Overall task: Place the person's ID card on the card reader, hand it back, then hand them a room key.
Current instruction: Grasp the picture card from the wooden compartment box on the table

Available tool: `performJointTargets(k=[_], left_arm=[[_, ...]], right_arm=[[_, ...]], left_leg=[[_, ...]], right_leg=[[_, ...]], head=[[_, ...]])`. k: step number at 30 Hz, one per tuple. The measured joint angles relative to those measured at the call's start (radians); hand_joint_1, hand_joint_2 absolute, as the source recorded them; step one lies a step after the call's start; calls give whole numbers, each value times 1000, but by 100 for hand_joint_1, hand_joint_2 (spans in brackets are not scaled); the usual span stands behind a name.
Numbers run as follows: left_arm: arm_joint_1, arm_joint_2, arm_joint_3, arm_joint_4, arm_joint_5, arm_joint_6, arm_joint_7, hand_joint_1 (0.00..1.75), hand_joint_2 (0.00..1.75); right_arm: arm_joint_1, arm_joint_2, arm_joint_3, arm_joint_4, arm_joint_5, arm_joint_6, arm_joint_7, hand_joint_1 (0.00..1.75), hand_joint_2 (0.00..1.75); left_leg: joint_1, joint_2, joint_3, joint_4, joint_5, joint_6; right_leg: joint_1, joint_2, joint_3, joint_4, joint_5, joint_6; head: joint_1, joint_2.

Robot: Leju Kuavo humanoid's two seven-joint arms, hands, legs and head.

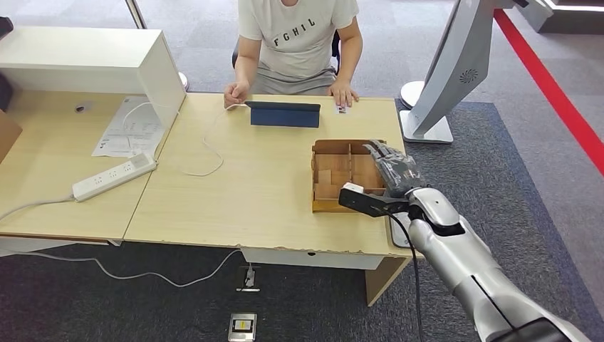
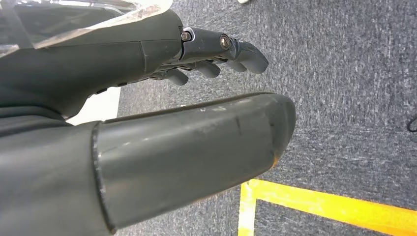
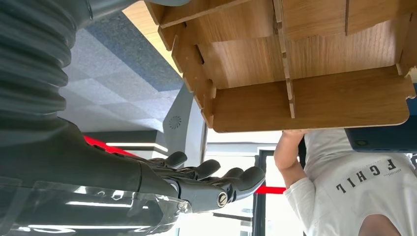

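- The right hand (image 1: 394, 173) hovers over the right edge of the wooden divided tray (image 1: 335, 174), centre-right of frame — fingers loosely apart, grasping nothing.
- The small card (image 1: 342, 109) lies on the surface beside the person's hand (image 1: 344, 93), upper centre.
- Risk: reaching for it, the arm may knock the tray or the blue card reader (image 1: 285, 114) between.
- The left hand (image 2: 196, 113) hangs over carpet, released.

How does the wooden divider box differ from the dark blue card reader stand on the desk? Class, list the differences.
The wooden divider box is light brown, open-topped and split into compartments; the dark blue card reader stand is solid and undivided. The box lies beside the robot's right hand; the stand sits near the person. Both rest on the desk.
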Motion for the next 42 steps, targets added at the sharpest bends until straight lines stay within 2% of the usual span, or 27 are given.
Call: performJointTargets(k=[9,14,18,23,27,33,37,42], left_arm=[[0,3,1,0,-6,7,3,0,0],[1,6,1,0,1,8,-1,0,0],[2,7,3,0,6,9,-2,0,0],[3,8,9,0,4,10,-2,0,0],[2,8,9,0,0,10,-3,0,0],[1,6,9,0,0,24,-6,0,0],[0,4,9,0,-1,28,-1,0,0],[1,5,9,0,-18,21,1,0,0]], right_arm=[[-22,-3,12,27,-42,10,7,0,175],[-77,-27,13,11,-75,43,26,0,175],[-83,-62,13,-51,-98,65,56,0,175],[-43,-115,13,-194,-120,111,131,0,175],[18,-132,17,-263,-109,91,158,0,175],[55,-94,33,-195,-90,-38,82,0,175],[65,-58,46,-144,-94,-50,73,0,175],[96,-37,59,-128,-89,-39,105,0,175]], left_leg=[[0,0,0,0,0,0],[0,0,0,0,0,0],[0,0,0,0,0,0],[0,0,0,0,0,0],[0,0,0,0,0,0],[0,0,0,0,0,0],[1,0,0,0,0,0],[1,0,0,0,0,0]], right_leg=[[0,0,0,0,0,0],[0,0,0,0,1,0],[0,0,0,0,1,0],[0,0,0,0,0,0],[0,0,0,0,0,0],[0,0,0,0,0,0],[1,0,0,0,0,0],[1,0,0,0,0,0]], head=[[0,0],[0,0],[0,0],[0,0],[0,0],[0,0],[0,0],[0,0]])
